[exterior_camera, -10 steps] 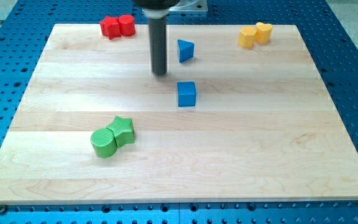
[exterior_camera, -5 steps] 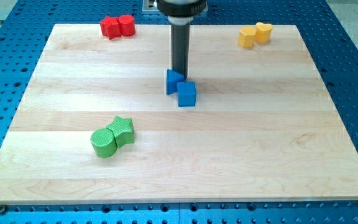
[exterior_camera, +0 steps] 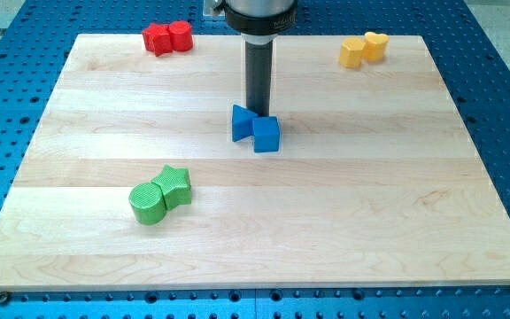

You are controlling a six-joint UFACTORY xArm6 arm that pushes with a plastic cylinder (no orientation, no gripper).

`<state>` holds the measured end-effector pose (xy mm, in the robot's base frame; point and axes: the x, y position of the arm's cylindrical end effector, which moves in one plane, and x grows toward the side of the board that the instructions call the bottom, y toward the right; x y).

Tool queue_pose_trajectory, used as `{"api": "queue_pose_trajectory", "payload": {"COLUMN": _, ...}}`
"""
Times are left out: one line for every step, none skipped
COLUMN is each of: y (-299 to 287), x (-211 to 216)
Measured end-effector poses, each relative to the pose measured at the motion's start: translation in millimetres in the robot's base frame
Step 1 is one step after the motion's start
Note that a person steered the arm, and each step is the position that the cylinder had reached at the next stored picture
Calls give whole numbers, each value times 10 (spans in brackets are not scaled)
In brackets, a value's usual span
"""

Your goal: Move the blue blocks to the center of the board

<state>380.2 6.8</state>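
A blue triangular block (exterior_camera: 242,122) and a blue cube (exterior_camera: 266,134) sit touching each other near the middle of the wooden board (exterior_camera: 255,230). The triangular one is at the cube's upper left. My tip (exterior_camera: 257,113) stands just above the two blocks in the view, right behind the triangular block and touching or nearly touching it.
Two red blocks (exterior_camera: 167,38) sit together at the board's top left. Two yellow blocks (exterior_camera: 363,49) sit together at the top right. A green cylinder (exterior_camera: 147,203) and a green star block (exterior_camera: 175,183) touch at the lower left.
My tip swung from the triangular block's left to behind it and pushed it down the view until it met the blue cube. In the last half second it slid slightly further left and down.
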Motion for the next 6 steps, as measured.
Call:
{"api": "queue_pose_trajectory", "payload": {"y": 0, "x": 0}}
{"api": "queue_pose_trajectory", "payload": {"y": -62, "x": 0}}
{"api": "queue_pose_trajectory", "payload": {"y": -69, "x": 0}}
{"api": "queue_pose_trajectory", "payload": {"y": -75, "x": 14}}
{"api": "queue_pose_trajectory", "payload": {"y": -868, "x": 128}}
{"api": "queue_pose_trajectory", "payload": {"y": -1443, "x": 389}}
